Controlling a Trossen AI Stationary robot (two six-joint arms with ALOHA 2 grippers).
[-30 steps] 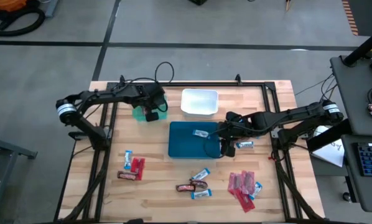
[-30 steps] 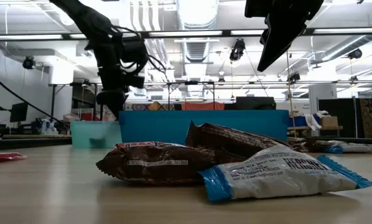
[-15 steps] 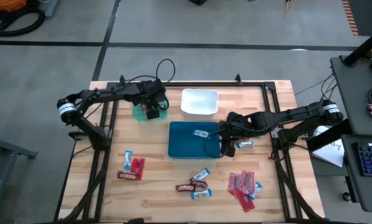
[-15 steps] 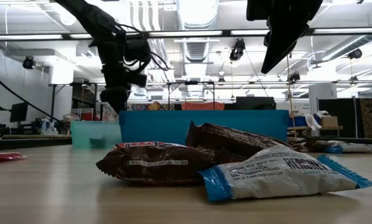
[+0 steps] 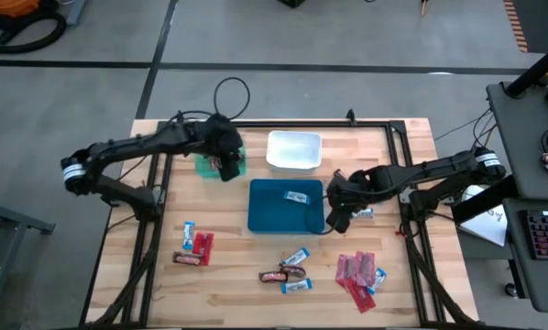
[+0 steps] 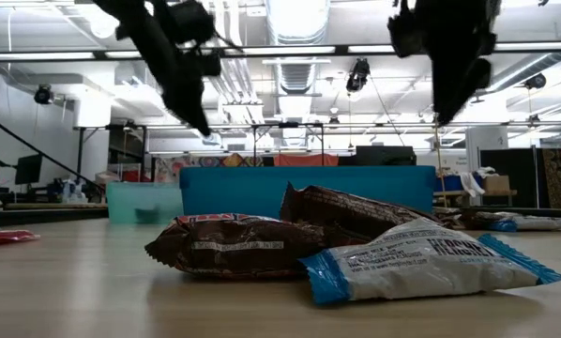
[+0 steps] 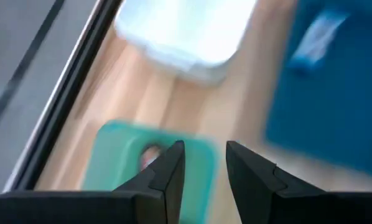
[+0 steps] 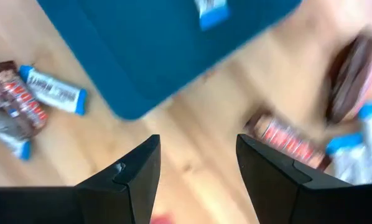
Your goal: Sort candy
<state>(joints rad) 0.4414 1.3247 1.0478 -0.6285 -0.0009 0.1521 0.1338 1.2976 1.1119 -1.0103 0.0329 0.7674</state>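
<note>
Candy [image 5: 295, 272] lay scattered along the near edge of the bench [image 5: 233, 266], with one blue-and-white bar [image 5: 295, 196] already in the blue tray [image 5: 274, 215]. The right gripper [image 5: 340, 220], fingers wide and empty, hung beside that tray, nearest the red packets [image 5: 355, 272]. Farther back, the left gripper [image 5: 226, 169] hovered over the green tray [image 5: 204, 166], fingers narrowly parted, empty

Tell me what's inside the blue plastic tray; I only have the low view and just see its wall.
Observer: One blue-and-white wrapped candy bar lies in the blue plastic tray.
Operator: And the right gripper?
Observer: The right gripper is open and holds nothing, above the wooden table by that tray's right edge.
Operator: The left one?
Observer: The left gripper is open above the green tray; a small item lies in it, kind unclear.
</note>
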